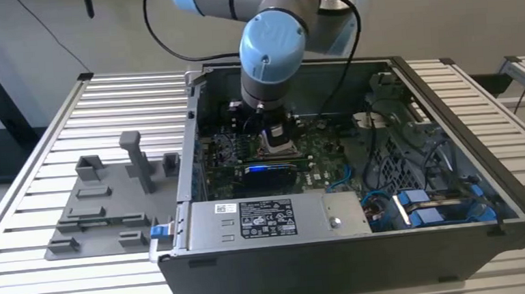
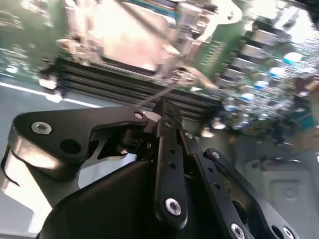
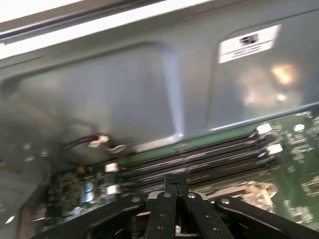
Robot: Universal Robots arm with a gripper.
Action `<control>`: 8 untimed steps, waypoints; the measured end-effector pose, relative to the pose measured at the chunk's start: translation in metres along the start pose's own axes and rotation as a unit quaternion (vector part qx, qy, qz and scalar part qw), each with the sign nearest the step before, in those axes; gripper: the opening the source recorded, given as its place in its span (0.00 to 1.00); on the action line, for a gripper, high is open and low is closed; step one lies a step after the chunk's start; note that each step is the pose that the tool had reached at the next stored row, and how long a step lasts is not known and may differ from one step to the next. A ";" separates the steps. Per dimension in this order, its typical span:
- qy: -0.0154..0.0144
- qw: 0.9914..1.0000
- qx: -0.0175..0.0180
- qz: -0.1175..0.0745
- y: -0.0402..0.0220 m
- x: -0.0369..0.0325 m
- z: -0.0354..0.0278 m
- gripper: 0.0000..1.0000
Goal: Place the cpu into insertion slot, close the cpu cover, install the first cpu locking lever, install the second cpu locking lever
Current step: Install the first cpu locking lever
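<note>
Hand (image 2: 165,106) clenched, fingertips together, at thin locking lever (image 2: 152,98) beside insertion slot (image 2: 119,37).

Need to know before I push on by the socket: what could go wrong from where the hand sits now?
1. The hand, fingers closed, sits right at the thin locking lever beside the insertion slot. Whether it actually grips the lever is unclear, so the lever may slip free.
2. The memory slots lie close to the fingertips, so a sideways slide could scrape them.
</note>
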State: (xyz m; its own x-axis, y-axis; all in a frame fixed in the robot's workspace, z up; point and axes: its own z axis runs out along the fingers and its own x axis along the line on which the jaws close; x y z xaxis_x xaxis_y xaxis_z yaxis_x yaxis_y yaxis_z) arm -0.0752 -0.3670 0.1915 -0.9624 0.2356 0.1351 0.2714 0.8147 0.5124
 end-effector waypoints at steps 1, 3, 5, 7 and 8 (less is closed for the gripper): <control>0.000 1.000 0.000 0.000 -0.0015 0.0024 -0.0005 0.11; -0.001 1.000 0.000 -0.001 -0.0027 0.0038 -0.0010 0.11; -0.001 1.000 0.000 -0.001 -0.0028 0.0038 -0.0010 0.11; -0.001 1.000 0.000 -0.001 -0.0034 0.0036 -0.0001 0.11; -0.001 1.000 0.000 -0.001 -0.0037 0.0032 0.0006 0.11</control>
State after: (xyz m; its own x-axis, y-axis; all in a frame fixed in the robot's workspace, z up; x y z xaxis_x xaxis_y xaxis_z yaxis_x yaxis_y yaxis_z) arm -0.0793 -0.3689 0.1896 -0.9628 0.2356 0.1324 0.2700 0.8152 0.5124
